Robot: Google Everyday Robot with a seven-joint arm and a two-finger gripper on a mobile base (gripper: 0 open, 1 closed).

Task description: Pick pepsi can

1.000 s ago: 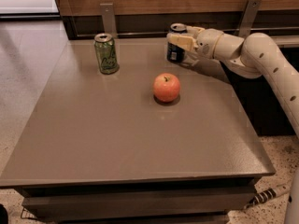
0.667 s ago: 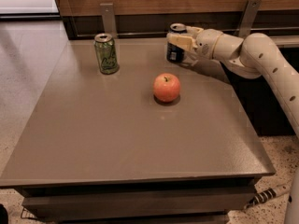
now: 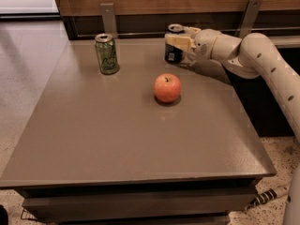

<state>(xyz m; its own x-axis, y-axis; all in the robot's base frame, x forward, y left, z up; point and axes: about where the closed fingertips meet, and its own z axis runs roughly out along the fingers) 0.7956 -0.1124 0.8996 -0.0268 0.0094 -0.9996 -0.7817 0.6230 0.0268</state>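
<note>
The pepsi can (image 3: pixel 172 54) is dark blue with a silver top and stands upright at the far edge of the brown table (image 3: pixel 117 135), right of centre. My gripper (image 3: pixel 178 37) reaches in from the right on the cream arm (image 3: pixel 253 55). Its fingers (image 3: pixel 179 42) are closed around the upper part of the can. I cannot tell whether the can's base rests on the table top or is just above it.
A light green can (image 3: pixel 107 53) stands at the far left of the table. A red apple (image 3: pixel 167 88) lies in the middle, just in front of the pepsi can. A wooden wall with two metal brackets (image 3: pixel 108 18) runs behind the table.
</note>
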